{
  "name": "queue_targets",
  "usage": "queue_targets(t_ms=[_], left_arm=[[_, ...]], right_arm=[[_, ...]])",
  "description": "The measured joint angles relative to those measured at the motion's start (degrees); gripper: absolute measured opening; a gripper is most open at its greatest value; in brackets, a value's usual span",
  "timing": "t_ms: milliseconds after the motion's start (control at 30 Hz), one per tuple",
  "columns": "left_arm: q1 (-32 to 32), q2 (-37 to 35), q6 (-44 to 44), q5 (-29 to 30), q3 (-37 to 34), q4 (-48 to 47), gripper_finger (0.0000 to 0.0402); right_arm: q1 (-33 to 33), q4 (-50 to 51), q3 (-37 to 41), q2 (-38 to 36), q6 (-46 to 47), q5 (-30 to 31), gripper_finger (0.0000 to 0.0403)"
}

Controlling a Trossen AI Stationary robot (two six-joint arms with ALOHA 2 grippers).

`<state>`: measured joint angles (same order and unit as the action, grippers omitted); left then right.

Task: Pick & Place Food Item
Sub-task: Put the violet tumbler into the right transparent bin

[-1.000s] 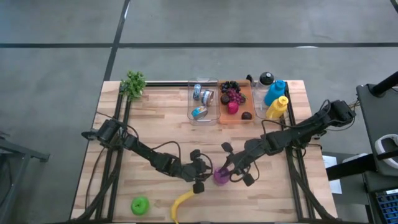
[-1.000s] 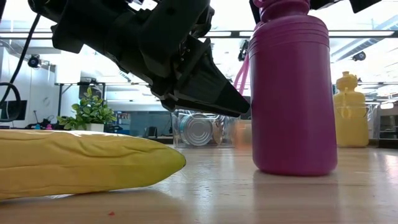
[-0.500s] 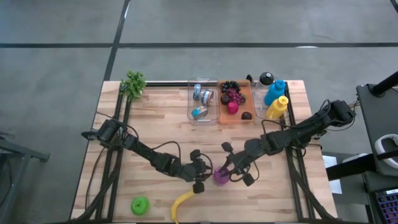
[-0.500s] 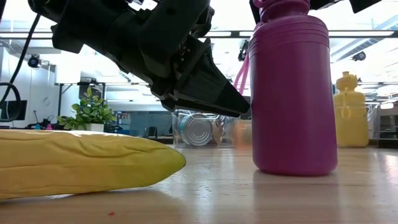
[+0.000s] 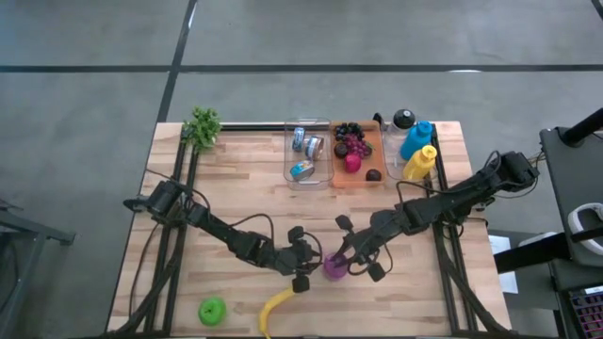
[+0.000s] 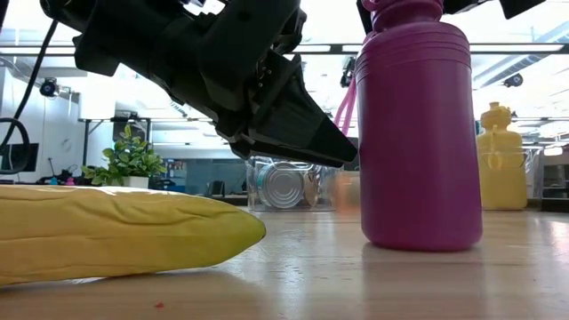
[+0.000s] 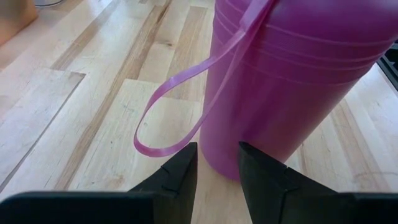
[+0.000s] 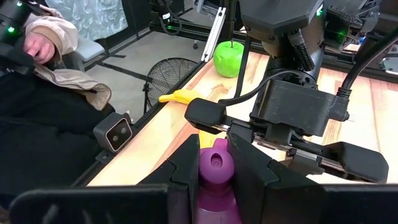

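Bottle: purple bottle [image 5: 334, 266] stood upright on worktop [image 5: 236, 188], near front edge, roughly mid-width; loop strap hung off its neck.
R gripper: right gripper [image 8: 211, 163] came in from right side, fingers clamped on bottle's cap/neck w/ narrow gap filled by cap.
L gripper: left gripper [image 7: 217, 171] sat just beside bottle on its left, low to the wood; fingers [image 7: 180, 174] part-open w/ small gap, nothing between them, tips near bottle base by the strap loop.
Banana: banana [image 5: 274, 309] lay flat at front edge, just left of bottle; apart from both grippers.
Apple: green apple [image 5: 213, 310] near front-left corner, left of banana.
Bins: clear bin w/ cans [image 5: 307, 151] & orange tray w/ fruit [image 5: 358, 151] at back edge, mid-right.
Other bottles: blue bottle [image 5: 415, 138] & yellow bottle [image 5: 419, 162] toward back-right corner.
Plant: small plant [image 5: 202, 126] at back-left corner.
Person: person's sleeve [image 8: 56, 37] visible beyond the table in right wrist view.
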<state>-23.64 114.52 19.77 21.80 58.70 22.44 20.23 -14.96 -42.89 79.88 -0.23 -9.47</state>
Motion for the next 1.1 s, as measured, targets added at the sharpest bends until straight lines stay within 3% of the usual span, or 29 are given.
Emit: queue_targets(t_ms=[567, 1100], left_arm=[[0.0, -2.0, 2.7, -0.8, 0.0, -1.0, 0.0118], [-1.2, -15.0, 2.5, -2.1, 0.0, -17.6, 0.0118]], right_arm=[[0.0, -0.3, 0.0, 0.0, 0.2, 0.0, 0.0063], [0.0, 0.1, 0.1, -0.7, 0.1, 0.2, 0.0063]])
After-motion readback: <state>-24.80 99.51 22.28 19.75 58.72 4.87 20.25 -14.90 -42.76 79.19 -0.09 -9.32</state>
